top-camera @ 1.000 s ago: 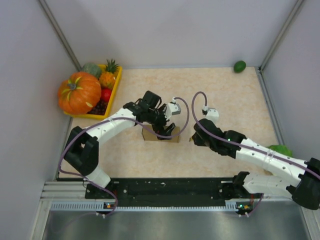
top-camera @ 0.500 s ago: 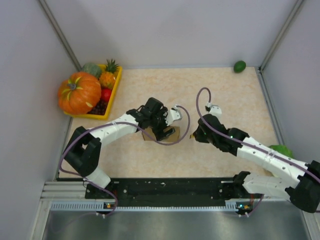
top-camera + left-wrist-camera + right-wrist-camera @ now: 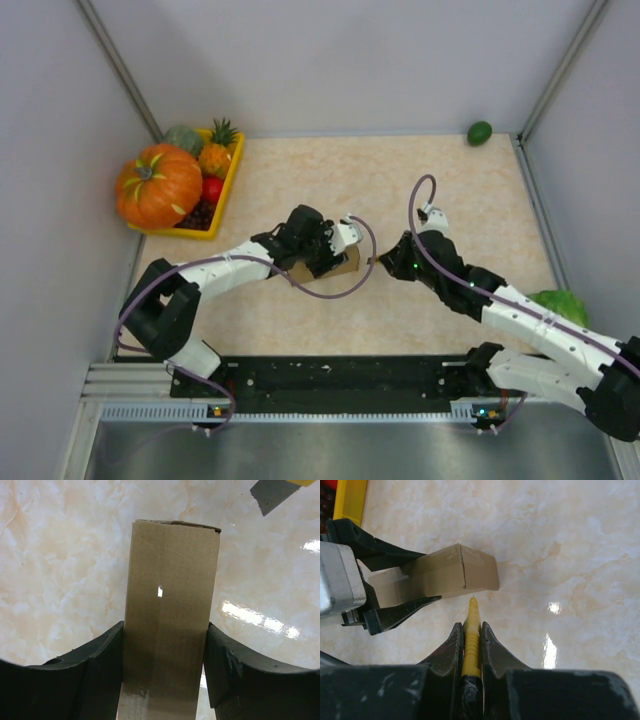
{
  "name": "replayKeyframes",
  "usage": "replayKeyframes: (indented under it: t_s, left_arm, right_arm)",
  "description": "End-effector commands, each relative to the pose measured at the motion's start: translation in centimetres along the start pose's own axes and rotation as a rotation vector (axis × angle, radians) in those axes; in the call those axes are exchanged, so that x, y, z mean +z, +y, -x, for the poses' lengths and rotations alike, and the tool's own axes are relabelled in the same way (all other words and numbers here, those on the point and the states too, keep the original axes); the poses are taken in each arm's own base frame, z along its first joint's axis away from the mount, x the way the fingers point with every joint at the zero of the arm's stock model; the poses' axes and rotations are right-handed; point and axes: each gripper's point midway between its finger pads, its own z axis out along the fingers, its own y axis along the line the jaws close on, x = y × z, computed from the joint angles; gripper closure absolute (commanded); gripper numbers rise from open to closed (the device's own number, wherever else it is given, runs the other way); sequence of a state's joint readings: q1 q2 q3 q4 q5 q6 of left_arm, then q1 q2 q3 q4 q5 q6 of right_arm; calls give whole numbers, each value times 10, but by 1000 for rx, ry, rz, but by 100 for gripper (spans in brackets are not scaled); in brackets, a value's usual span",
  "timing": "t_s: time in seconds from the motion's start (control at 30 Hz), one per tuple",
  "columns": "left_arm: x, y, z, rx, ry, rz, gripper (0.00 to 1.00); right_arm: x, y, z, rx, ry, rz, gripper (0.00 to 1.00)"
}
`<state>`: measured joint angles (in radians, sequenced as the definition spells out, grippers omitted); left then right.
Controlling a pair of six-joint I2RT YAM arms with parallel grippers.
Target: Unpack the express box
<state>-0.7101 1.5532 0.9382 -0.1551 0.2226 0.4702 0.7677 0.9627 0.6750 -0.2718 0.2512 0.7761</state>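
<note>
Holding the express box [image 3: 170, 605] across its width, L hand [image 3: 165, 667] is closed on the two long sides, one pad per side. Box lies flat on the tabletop [image 3: 60, 555], roughly mid-table betw. the two arms. Its long axis runs straight out from L hand twd the R arm, so the free end is the end facing R hand [image 3: 470, 630]. R hand is pinched narrow on a yellow utility knife [image 3: 472, 615], blade fwd, tip just beside the lower edge of the box's free end. It isn't touching; there's a small, clear gap. Knife comes at that end corner obliquely, not in line w/ the box axis. A seam line shows on the box close to the tip. Judgement: L is the brace, R the cutter; next move turns on carrying the tip up & onto that seam w/o shoving the box back thru L's grip
</note>
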Motion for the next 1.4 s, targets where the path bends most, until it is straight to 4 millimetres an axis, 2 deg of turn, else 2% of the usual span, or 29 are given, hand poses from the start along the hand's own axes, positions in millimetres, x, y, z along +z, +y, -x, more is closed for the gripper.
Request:
replayKeyframes:
  t_s: [0.0, 0.13, 0.23, 0.4, 0.73, 0.97, 1.37]
  left_arm:
    - [-3, -13, -13, 28, 30, -42, 52]
    - [-6, -16, -18, 66, 54, -53, 56]
    - [-10, -18, -20, 91, 56, -60, 57]
    - [-9, -21, -28, 115, 80, -84, 59]
    - [-6, -25, -38, 124, 111, -101, 61]
    - [-5, -23, -40, 114, 122, -95, 61]
    - [-4, -24, -43, 105, 132, -93, 62]
  right_arm:
    - [1, 21, 30, -9, -108, 80, 100]
    - [0, 25, 53, -54, -186, 62, 100]
    - [4, 25, 63, -87, -207, 41, 100]
    - [17, 29, 66, -90, -207, 69, 100]
    - [23, 44, 59, -83, -184, 166, 100]
    - [30, 36, 47, -81, -138, 138, 100]
    - [33, 28, 45, -98, -136, 95, 100]
